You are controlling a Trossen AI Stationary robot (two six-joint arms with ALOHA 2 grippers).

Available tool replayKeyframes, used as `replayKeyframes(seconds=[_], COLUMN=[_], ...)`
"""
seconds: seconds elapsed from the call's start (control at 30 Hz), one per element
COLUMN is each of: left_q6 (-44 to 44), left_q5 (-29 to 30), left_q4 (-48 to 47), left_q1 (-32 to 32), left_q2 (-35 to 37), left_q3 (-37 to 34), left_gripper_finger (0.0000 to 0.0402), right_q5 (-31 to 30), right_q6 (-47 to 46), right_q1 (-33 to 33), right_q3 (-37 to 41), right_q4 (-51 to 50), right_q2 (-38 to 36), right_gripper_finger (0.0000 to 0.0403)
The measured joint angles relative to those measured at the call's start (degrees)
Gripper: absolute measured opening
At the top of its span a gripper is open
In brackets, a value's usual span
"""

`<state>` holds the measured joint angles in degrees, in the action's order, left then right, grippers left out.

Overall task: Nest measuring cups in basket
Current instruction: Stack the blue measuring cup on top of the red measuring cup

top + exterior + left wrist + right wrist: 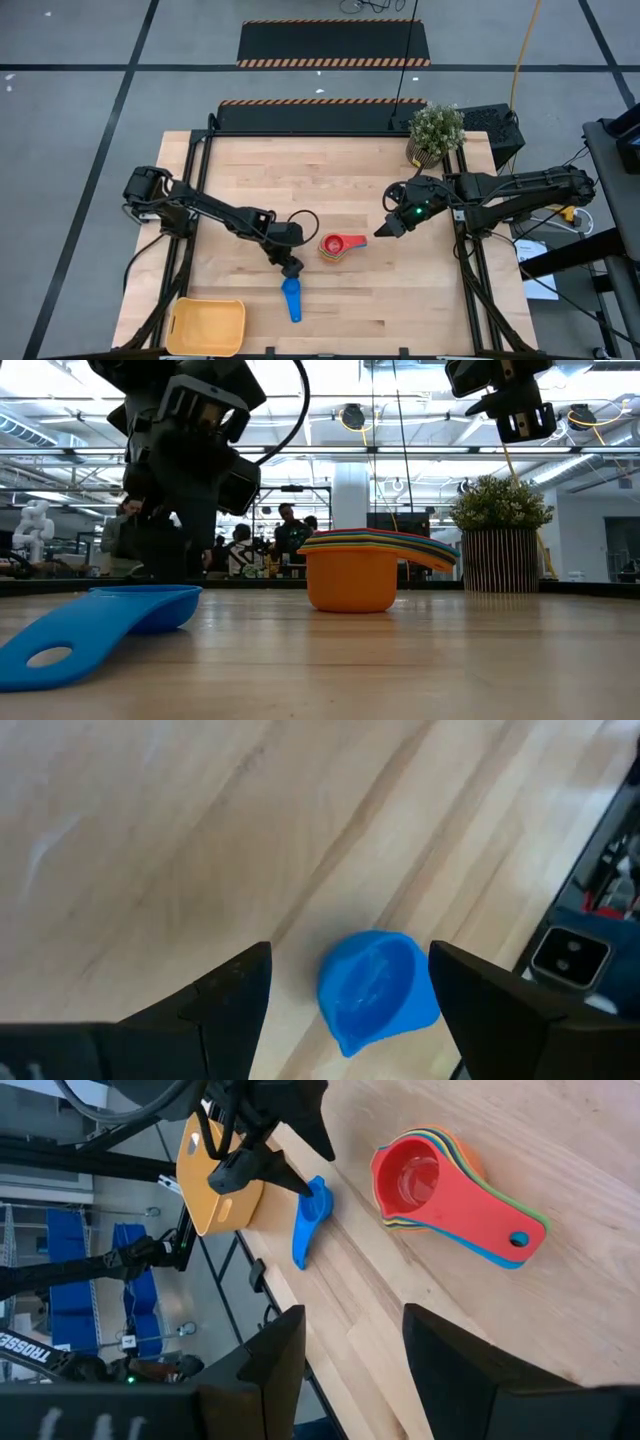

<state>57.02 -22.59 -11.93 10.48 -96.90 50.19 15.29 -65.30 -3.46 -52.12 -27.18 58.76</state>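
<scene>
Your left end effector [291,268] is hovering spread, straddling the blue cup [291,298] lying alone on the surface [400,300], ready to grasp; the stack [340,246] and basket [207,327] are waiting apart. The right end effector [384,231] is idling, grasping nothing.

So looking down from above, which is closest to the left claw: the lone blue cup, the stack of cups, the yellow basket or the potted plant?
From the left gripper, in the high view:
1. Blue cup, just below it.
2. Stacked measuring cups, to its right at mid-table.
3. Basket, at the table's near left corner.
4. Potted plant, at the far right corner.
</scene>
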Motion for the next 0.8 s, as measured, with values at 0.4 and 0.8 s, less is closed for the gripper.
replayKeyframes(seconds=[0.4,0.8], left_q6=[-17.3,-27.3], left_q5=[-5.5,0.8], left_q4=[0.0,-1.6], left_q1=[0.2,0.0], left_q2=[0.0,0.0], left_q3=[0.0,0.0], left_gripper_finger=[0.0273,0.0273], right_q5=[3.0,3.0], right_q6=[0.8,1.0], right_q1=[0.0,0.0], right_q3=[0.0,0.0], right_q4=[0.0,0.0], right_q2=[0.0,0.0], right_gripper_finger=[0.0162,0.0162])
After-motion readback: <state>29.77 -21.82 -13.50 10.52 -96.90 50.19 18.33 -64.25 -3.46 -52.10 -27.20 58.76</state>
